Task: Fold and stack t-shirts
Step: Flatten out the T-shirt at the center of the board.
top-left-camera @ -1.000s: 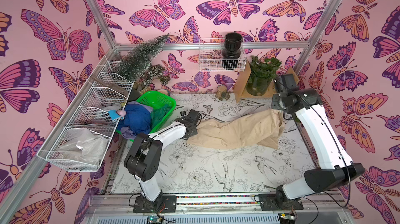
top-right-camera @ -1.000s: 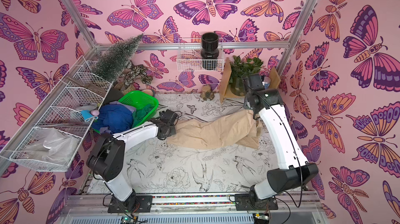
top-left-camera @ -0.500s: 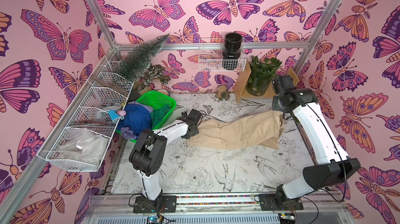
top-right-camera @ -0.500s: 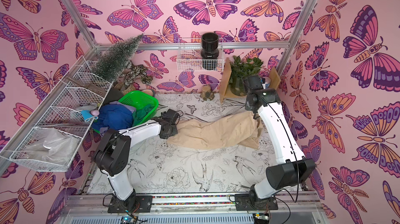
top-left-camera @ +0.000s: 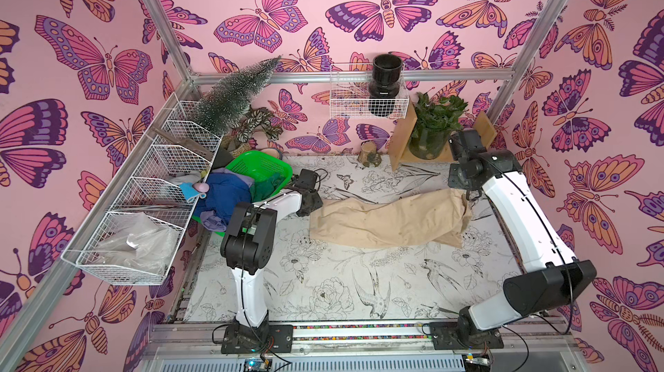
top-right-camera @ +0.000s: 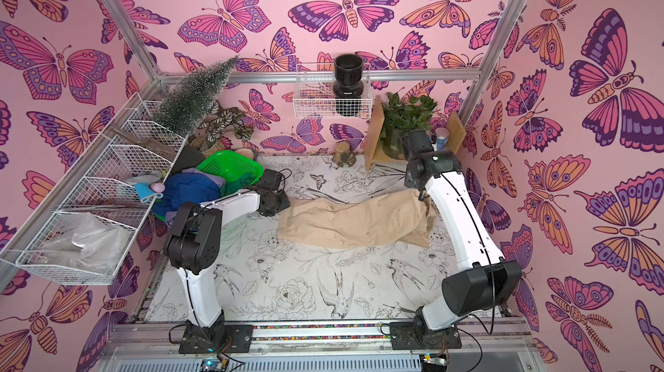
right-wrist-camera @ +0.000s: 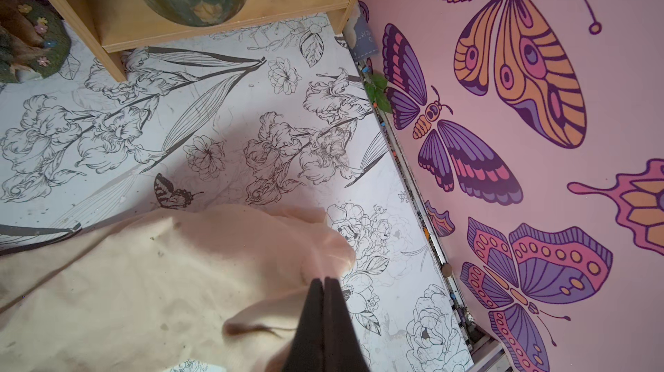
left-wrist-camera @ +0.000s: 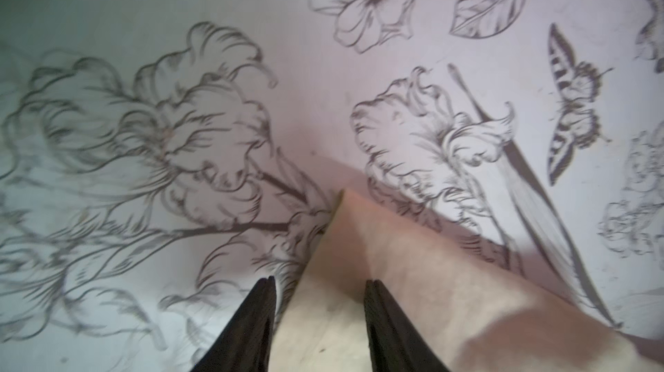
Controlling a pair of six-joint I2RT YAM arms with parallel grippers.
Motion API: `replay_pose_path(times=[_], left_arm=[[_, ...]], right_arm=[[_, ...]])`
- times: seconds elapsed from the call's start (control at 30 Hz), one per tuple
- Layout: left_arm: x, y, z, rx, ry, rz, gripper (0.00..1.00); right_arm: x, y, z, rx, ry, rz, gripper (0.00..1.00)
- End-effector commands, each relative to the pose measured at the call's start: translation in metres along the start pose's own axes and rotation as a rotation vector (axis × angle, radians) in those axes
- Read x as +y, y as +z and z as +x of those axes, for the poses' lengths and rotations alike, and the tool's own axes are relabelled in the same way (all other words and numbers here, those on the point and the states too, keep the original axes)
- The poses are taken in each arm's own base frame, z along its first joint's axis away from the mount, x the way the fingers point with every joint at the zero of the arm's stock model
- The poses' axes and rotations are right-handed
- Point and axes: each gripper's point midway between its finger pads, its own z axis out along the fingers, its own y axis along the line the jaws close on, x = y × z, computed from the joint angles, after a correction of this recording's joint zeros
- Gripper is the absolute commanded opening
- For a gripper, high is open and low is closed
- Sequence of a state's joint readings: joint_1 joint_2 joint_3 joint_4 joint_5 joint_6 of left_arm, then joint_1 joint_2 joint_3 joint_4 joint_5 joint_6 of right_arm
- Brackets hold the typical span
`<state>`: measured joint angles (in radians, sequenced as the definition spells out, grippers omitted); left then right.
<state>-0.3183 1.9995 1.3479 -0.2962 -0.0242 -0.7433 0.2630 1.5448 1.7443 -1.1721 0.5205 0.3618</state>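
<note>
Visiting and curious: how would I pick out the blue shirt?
Find the white wire shelves on the left wall; a green basket sits beside them. The royal blue t-shirt spills over its near rim, brighter than the dark green cloth beside it.

a staged lab cell: aluminium frame, butterfly wallpaper, printed tabletop.

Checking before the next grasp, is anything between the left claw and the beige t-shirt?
Nothing visible does. The left claw, open, straddles a corner of the beige t-shirt, which lies on the table.
</note>
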Motion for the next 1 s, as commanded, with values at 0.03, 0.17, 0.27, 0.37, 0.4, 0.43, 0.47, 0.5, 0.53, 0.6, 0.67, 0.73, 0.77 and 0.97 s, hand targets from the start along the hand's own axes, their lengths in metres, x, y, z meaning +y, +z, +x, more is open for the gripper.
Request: replay_pose_path(times=[0.03, 0.17, 0.27, 0.37, 0.4, 0.43, 0.47, 0.5, 0.53, 0.6, 0.67, 0.73, 0.77, 0.97], left_arm=[[-0.016, 0.013, -0.006, 0.028, 0.024, 0.08, 0.46], [-0.02, 0.024, -0.001, 0.058, 0.022, 0.108, 0.28], [-0.019, 0.03, 0.004, 0.085, 0.007, 0.123, 0.0], [-0.015, 0.026, 0.002, 0.073, -0.002, 0.118, 0.0], [-0.013, 0.023, -0.001, 0.063, -0.005, 0.113, 0.0], [-0.012, 0.018, -0.005, 0.049, -0.008, 0.113, 0.0], [-0.012, 0.012, -0.01, 0.03, -0.008, 0.114, 0.0], [-0.015, 0.003, -0.017, 0.002, 0.0, 0.115, 0.0], [-0.017, -0.01, -0.026, -0.038, 0.013, 0.117, 0.0], [-0.025, -0.043, -0.048, -0.142, 0.054, 0.12, 0.0], [-0.032, -0.087, -0.075, -0.272, 0.092, 0.121, 0.0], [-0.039, -0.137, -0.102, -0.408, 0.125, 0.128, 0.0], [-0.042, -0.164, -0.115, -0.476, 0.141, 0.133, 0.0], [-0.044, -0.297, -0.152, -0.778, 0.18, 0.149, 0.0]], right_arm=[[-0.004, -0.004, 0.001, -0.006, 0.004, -0.003, 0.0], [-0.009, -0.004, 0.001, -0.01, 0.001, 0.014, 0.0], [-0.012, -0.003, 0.001, -0.005, 0.01, 0.013, 0.0], [-0.014, -0.002, 0.002, -0.003, 0.015, 0.018, 0.0], [-0.014, 0.0, 0.002, 0.001, 0.017, 0.017, 0.0], [-0.014, 0.001, 0.003, 0.005, 0.017, 0.018, 0.0], [-0.014, 0.002, 0.004, 0.008, 0.019, 0.018, 0.0], [-0.013, 0.002, 0.004, 0.011, 0.019, 0.014, 0.0], [-0.013, 0.002, 0.004, 0.013, 0.021, 0.01, 0.0], [-0.012, 0.003, 0.004, 0.014, 0.026, 0.006, 0.0], [-0.013, 0.003, 0.003, 0.011, 0.035, 0.014, 0.0], [-0.016, 0.002, -0.001, 0.0, 0.057, 0.023, 0.0], [-0.019, -0.002, -0.006, -0.014, 0.081, 0.022, 0.0], [-0.047, -0.071, -0.068, -0.322, 0.304, -0.077, 0.0]])
